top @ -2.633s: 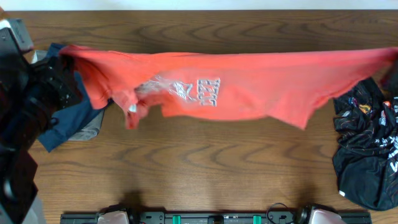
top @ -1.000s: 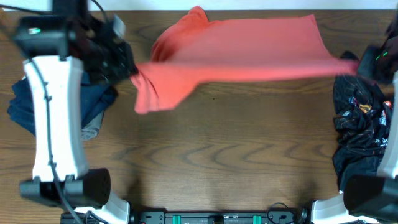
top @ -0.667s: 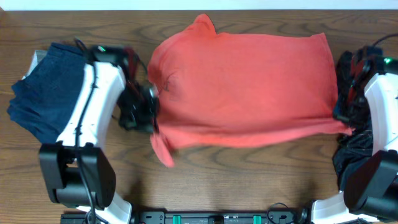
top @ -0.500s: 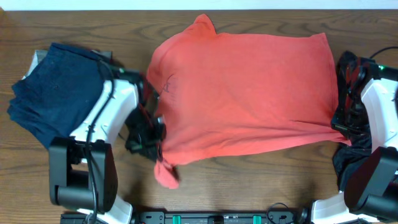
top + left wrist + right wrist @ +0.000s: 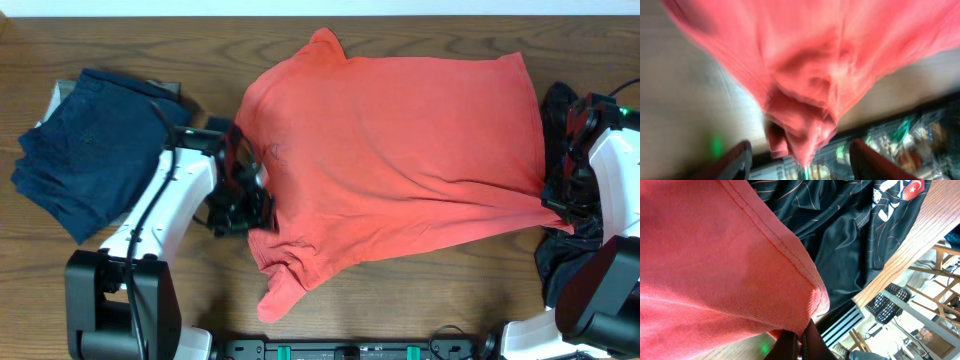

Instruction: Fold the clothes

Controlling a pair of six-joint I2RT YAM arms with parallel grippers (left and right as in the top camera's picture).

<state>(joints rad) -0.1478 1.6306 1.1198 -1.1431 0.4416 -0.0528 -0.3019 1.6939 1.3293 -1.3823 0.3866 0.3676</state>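
Cloth fills both wrist views, yet each tells its own story. From overhead, one coral-red T-shirt (image 5: 400, 150) lies spread plain side up across the middle of the bench (image 5: 420, 300), its near left corner rumpled into a drooping tail. The left wrist view, badly blurred, shows that bunched corner let go by the left gripper (image 5: 800, 146), whose two fingers (image 5: 737, 157) stand wide apart on either side of it. The right wrist view shows what the overhead cannot: the right gripper (image 5: 801, 342) is pinched together on the shirt's stitched hem at the right edge. Just behind that hem lies one black shiny patterned garment (image 5: 840, 245). Overhead it is half hidden by the right arm. One heap of navy-blue clothes (image 5: 85, 150) sits at the far left; how many pieces are in it I cannot tell.
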